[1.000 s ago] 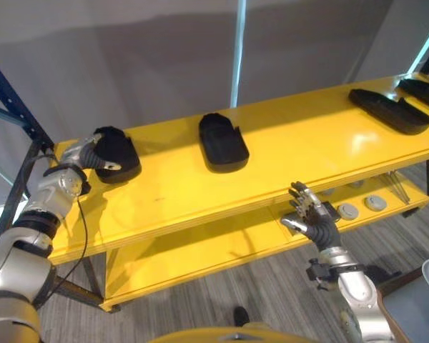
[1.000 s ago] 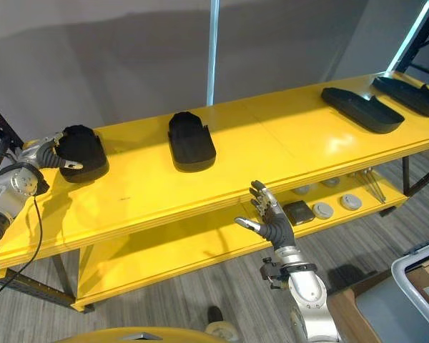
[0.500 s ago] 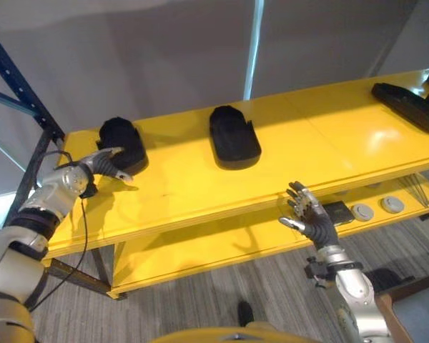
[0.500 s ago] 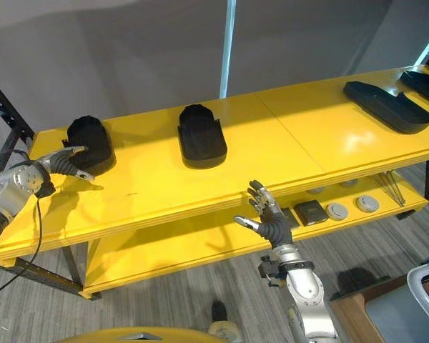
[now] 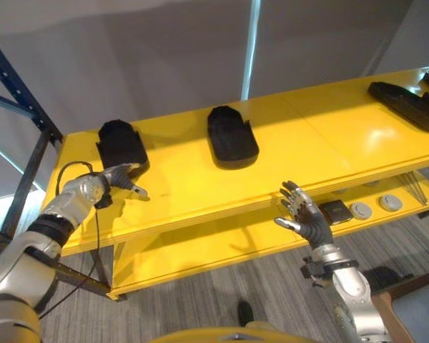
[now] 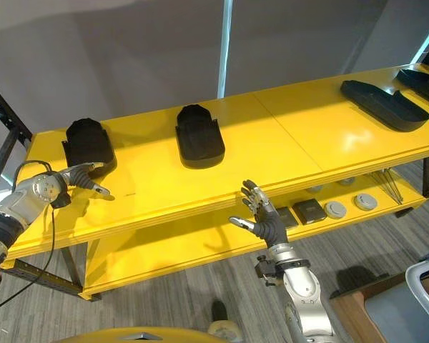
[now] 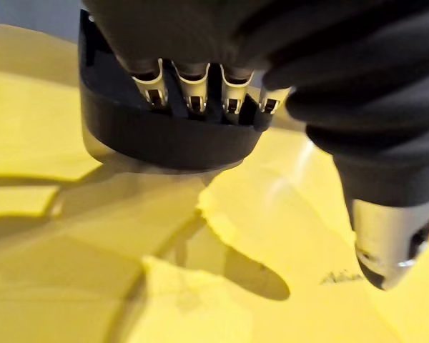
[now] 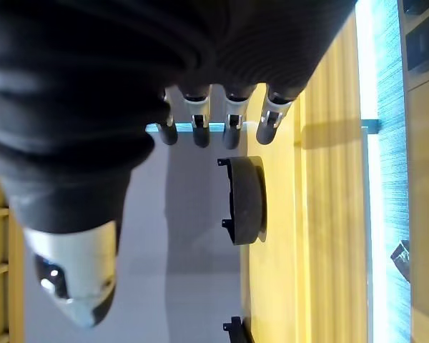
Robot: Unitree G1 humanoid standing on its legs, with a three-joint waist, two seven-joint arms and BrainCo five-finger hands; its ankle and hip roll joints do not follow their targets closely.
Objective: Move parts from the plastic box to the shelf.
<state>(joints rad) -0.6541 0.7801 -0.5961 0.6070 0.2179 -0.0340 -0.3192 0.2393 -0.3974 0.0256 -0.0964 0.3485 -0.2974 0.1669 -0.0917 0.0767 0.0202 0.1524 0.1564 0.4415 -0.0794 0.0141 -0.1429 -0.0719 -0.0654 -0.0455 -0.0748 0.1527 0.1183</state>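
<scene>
Two stubby black parts lie on the yellow shelf top (image 5: 322,136), one at the left (image 5: 121,145) and one in the middle (image 5: 231,136). Two long black parts (image 5: 407,106) lie at the far right. My left hand (image 5: 118,179) hovers open just in front of the left part, touching nothing; in the left wrist view its straight fingers (image 7: 193,89) point at that part (image 7: 164,136). My right hand (image 5: 304,218) is open and empty in front of the shelf's front edge, about level with the top board. The right wrist view shows the middle part (image 8: 244,200) past its fingers.
The lower shelf board (image 5: 200,250) carries two black square pieces (image 5: 336,211) and four grey discs (image 5: 360,210). A dark blue rack post (image 5: 21,86) stands at the left. A corner of a grey plastic box (image 6: 423,280) shows at the lower right.
My left hand has drawn back from the left black part toward the shelf's front edge. The right hand has barely moved. The camera has shifted a little.
</scene>
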